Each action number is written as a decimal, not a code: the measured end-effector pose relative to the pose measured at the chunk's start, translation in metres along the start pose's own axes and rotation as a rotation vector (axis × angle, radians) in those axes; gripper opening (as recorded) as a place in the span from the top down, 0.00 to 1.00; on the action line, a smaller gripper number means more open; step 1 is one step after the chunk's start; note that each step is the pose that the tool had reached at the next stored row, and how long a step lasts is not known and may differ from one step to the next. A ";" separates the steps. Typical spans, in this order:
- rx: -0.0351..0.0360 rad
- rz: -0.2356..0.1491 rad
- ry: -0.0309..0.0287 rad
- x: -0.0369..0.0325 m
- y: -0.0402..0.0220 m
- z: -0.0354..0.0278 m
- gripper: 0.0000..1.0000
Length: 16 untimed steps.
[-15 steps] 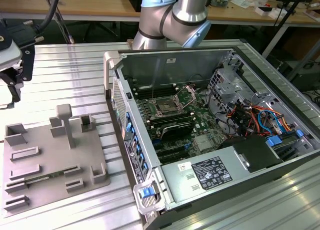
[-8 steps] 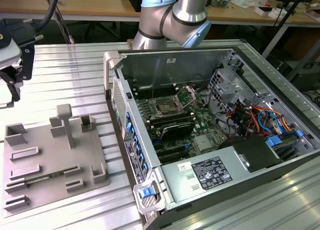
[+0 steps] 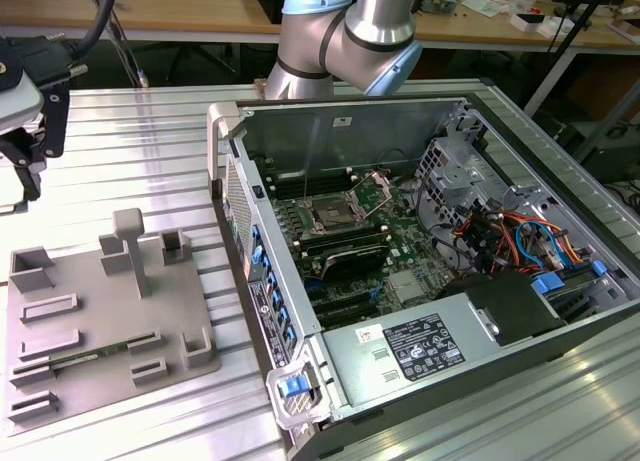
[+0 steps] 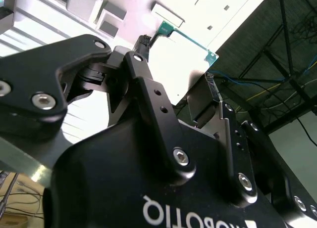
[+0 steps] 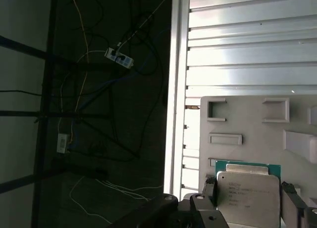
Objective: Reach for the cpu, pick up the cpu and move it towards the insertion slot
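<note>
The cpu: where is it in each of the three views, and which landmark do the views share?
First wrist view: the cpu, silvery face showing, sits in the gripper, in front of the grey tray.
Second wrist view: its green-edged bright square lies past the black gripper links.
Exterior view: cannot tell it from the gripper at the exterior view's left edge.
Shared landmark: the grey tray.

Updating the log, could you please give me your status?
Pincer shut on cpu, grey tray beyond it. Insertion slot uncovered; nothing seen blocking.
</note>
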<state>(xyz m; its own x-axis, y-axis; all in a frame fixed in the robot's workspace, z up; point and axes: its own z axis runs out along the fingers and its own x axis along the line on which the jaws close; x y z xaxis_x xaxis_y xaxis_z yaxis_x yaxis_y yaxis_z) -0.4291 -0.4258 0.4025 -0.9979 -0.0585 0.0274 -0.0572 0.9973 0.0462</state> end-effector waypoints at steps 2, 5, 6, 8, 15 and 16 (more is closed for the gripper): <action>0.0000 0.000 0.0000 -0.0001 0.0000 -0.0007 0.45; 0.0000 0.000 0.0001 -0.0003 0.0001 -0.0019 0.45; 0.0000 0.000 0.0000 -0.0004 0.0001 -0.0021 0.45; 0.0000 0.000 0.0000 -0.0004 0.0001 -0.0027 0.45; 0.0000 0.000 0.0005 -0.0015 0.0002 -0.0058 0.45; 0.0000 0.000 0.0004 -0.0015 0.0002 -0.0062 0.45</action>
<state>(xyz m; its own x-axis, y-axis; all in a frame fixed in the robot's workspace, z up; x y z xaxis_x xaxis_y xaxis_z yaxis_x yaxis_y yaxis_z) -0.4274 -0.4258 0.4087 -0.9979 -0.0585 0.0278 -0.0572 0.9973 0.0462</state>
